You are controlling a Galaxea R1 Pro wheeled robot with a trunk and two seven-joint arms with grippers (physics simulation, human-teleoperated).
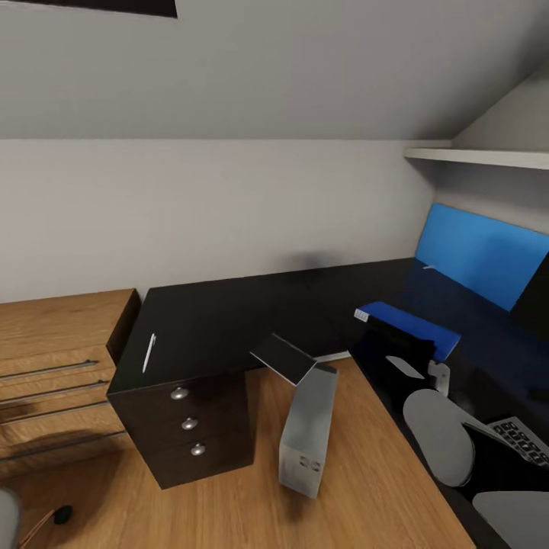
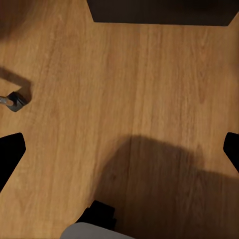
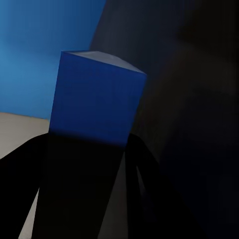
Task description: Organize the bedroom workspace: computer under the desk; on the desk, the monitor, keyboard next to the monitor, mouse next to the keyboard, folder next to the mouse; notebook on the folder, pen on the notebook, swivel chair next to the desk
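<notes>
Head view: folder (image 1: 408,326) over the black worktop (image 1: 229,320), pen (image 1: 149,353) at its left end, computer (image 1: 309,431) on the floor. Right wrist view: right jaws clamped on the folder (image 3: 97,99). Left jaws apart over floor (image 2: 124,89)

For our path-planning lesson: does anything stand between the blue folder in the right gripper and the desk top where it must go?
Nothing visible does. The right gripper holds the folder over the desk; the black top beside it looks bare, the keyboard lying apart.

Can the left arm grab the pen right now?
Probably not. The pen lies on the desk above the drawers, while the left gripper hangs open over bare floor.
</notes>
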